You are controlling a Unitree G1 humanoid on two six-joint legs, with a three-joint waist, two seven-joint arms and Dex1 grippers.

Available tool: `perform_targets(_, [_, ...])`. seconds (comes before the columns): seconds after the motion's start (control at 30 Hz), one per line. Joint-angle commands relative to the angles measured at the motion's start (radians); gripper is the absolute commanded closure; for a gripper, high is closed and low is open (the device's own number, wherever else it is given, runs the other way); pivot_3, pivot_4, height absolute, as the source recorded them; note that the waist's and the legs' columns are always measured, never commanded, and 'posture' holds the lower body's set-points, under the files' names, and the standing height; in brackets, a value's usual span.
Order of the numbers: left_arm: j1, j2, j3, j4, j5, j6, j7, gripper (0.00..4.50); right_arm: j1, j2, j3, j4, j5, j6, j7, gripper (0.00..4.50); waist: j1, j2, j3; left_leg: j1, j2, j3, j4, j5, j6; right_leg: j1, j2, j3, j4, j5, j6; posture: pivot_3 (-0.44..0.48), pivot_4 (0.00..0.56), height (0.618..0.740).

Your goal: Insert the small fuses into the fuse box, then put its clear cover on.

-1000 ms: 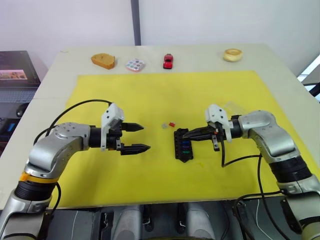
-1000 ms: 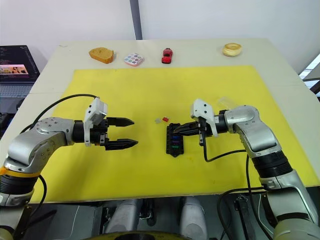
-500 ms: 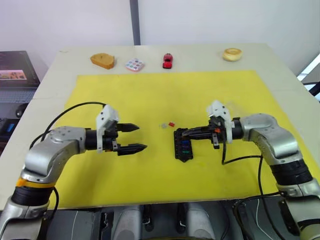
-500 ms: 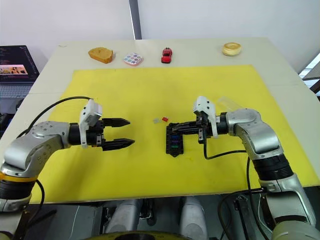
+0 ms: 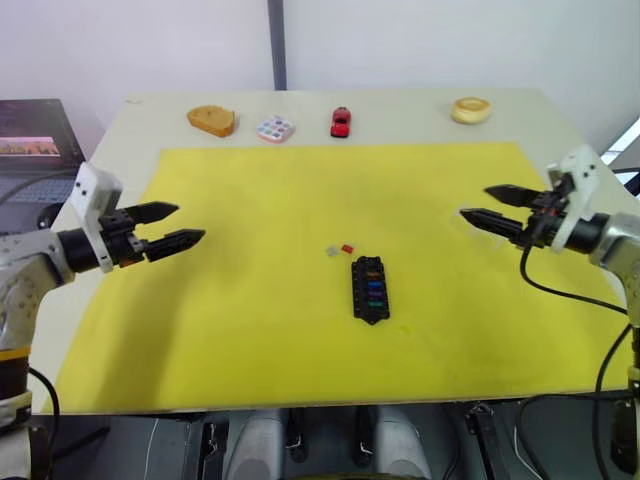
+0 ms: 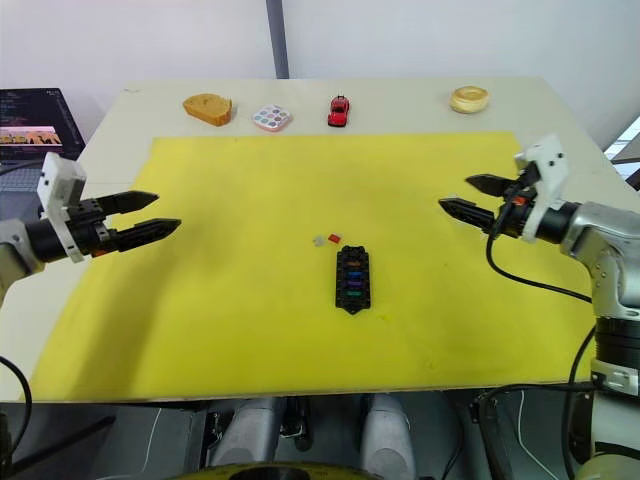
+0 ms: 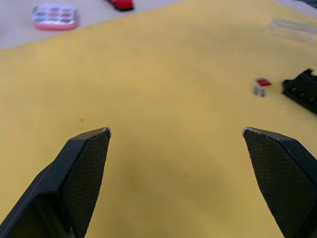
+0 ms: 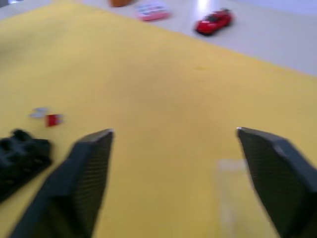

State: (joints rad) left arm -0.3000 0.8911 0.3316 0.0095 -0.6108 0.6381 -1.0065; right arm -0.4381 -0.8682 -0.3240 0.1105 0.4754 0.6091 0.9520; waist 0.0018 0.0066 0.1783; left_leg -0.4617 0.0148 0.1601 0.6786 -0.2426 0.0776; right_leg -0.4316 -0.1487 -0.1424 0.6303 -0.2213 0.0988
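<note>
The black fuse box (image 5: 369, 288) lies in the middle of the yellow mat (image 5: 250, 330), with several coloured fuses seated in its slots. Two loose small fuses lie just beyond its far left corner, one grey (image 5: 330, 251) and one red (image 5: 347, 248). The clear cover (image 7: 293, 28) rests on the mat to the right, close under my right gripper (image 5: 475, 201); it also appears as the faint clear cover (image 8: 237, 196) in the right wrist view. That gripper hovers open and empty, far right of the box. My left gripper (image 5: 190, 222) is open and empty at the mat's left edge.
Along the table's far edge sit a brown bread-like piece (image 5: 211, 120), a pastel-dotted palette (image 5: 274, 129), a red toy car (image 5: 340, 121) and a pale ring-shaped item (image 5: 470, 109). A laptop (image 5: 35, 140) stands off the table's left side.
My right gripper opened, left the fuse box and drew back to the right edge. My left arm swung out to the left edge, still open.
</note>
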Motion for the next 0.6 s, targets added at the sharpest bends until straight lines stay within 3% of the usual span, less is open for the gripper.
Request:
perform_targets(0.03, [0.006,-0.008,0.035,0.021,0.016,-0.058,0.008,0.0,0.002,-0.006,-0.039,0.031,-0.007,-0.045,-0.025,0.04,0.0,0.0,0.0,0.0,0.0,0.0,0.0,0.0,0.0,-0.001,0.0,0.0,0.0,-0.001,-0.001,0.0,0.15,0.74])
perform_targets(0.43, [0.029,-0.033,0.036,0.035,0.03,-0.094,0.061,0.0,-0.025,0.022,-0.003,0.088,-0.019,-0.068,-0.09,0.04,-0.001,0.0,0.0,0.0,0.0,0.0,0.0,0.0,0.0,-0.004,-0.001,0.001,0.0,-0.001,-0.002,0.0,0.15,0.74])
perform_targets(0.6, [-0.021,-0.059,-0.005,0.058,0.086,-0.017,0.22,0.0,-0.073,0.064,-0.001,0.162,-0.084,-0.13,-0.208,0.04,0.0,0.0,0.0,0.0,0.0,0.0,0.0,0.0,0.0,-0.004,-0.001,0.001,0.0,-0.001,-0.002,0.0,0.15,0.74])
